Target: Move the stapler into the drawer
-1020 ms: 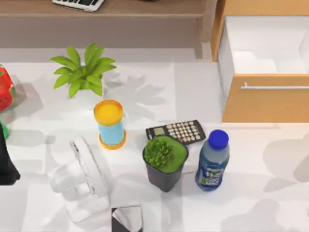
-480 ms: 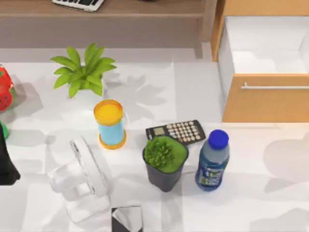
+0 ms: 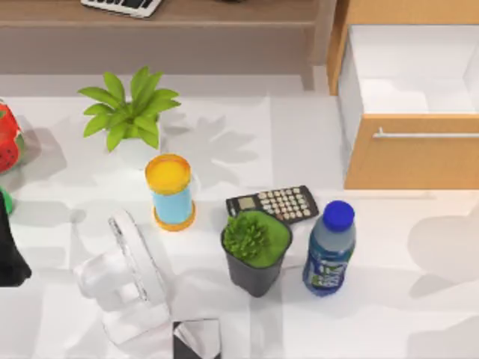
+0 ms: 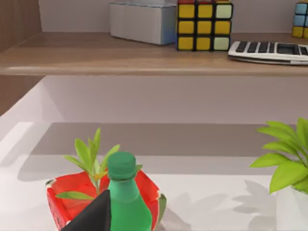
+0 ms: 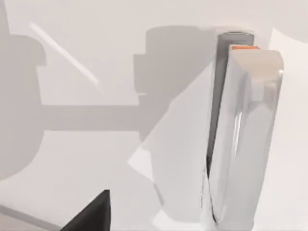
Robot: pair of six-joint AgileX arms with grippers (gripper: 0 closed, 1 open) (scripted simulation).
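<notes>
The stapler [image 5: 240,134], silver and dark grey with an orange mark at one end, lies on the white table in the right wrist view, apart from a dark finger [image 5: 89,214] of my right gripper. The drawer [image 3: 412,161] stands pulled out at the table's back right, with its silver bar handle [image 3: 426,135] and white inside [image 3: 408,71] showing and nothing in it. My left arm [image 3: 9,258] sits parked at the left edge. One of its dark fingers [image 4: 91,216] shows in front of a green bottle [image 4: 122,192].
Mid-table stand a blue-capped bottle [image 3: 329,250], a potted plant in a dark pot [image 3: 254,250], a calculator [image 3: 273,203], a yellow-lidded cup [image 3: 171,191], a white fan [image 3: 127,277] and a leafy plant [image 3: 129,112]. A black and silver object [image 3: 196,340] sits at the front edge. A brown shelf [image 3: 187,15] runs along the back.
The arm shadows at the table's lower right have slid toward the right and front edges. The objects on the table and my left arm have not moved.
</notes>
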